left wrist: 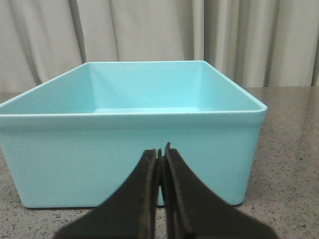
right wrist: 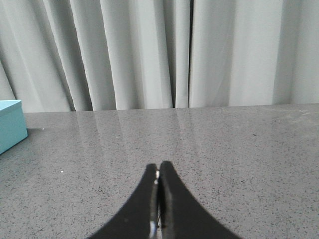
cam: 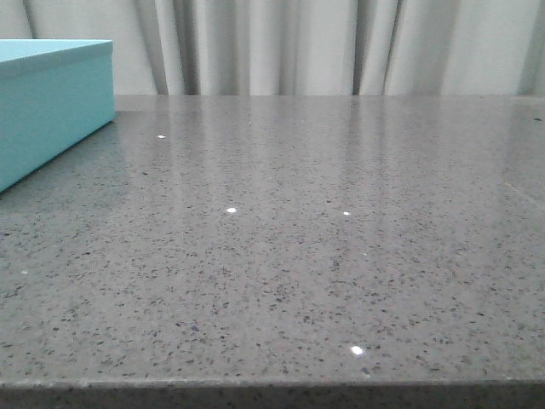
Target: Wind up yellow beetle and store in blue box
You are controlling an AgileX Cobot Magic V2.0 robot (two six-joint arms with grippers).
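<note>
Neither end effector shows in the front view; all I see from there is the speckled grey table [cam: 281,273] stretching back to a pale pleated curtain [cam: 324,47], with the blue box [cam: 51,102] sitting at the far left, cut off by the picture's edge. Small bright glints dot the tabletop.

From the left wrist view, the left end effector [left wrist: 160,152] is clenched, its dark fingers [left wrist: 144,199] pressed together with nothing between them. It points straight at the near wall of the blue box [left wrist: 124,164], which stands open-topped on the table [left wrist: 289,174]; what I can see of its inside is bare.

From the right wrist view, the right end effector [right wrist: 158,167] is likewise clenched on nothing, hanging over open table [right wrist: 224,164]. A corner of the blue box [right wrist: 11,124] peeks in at the side, well apart from it, and the curtain [right wrist: 149,50] hangs behind. I cannot see the yellow beetle in any view.
</note>
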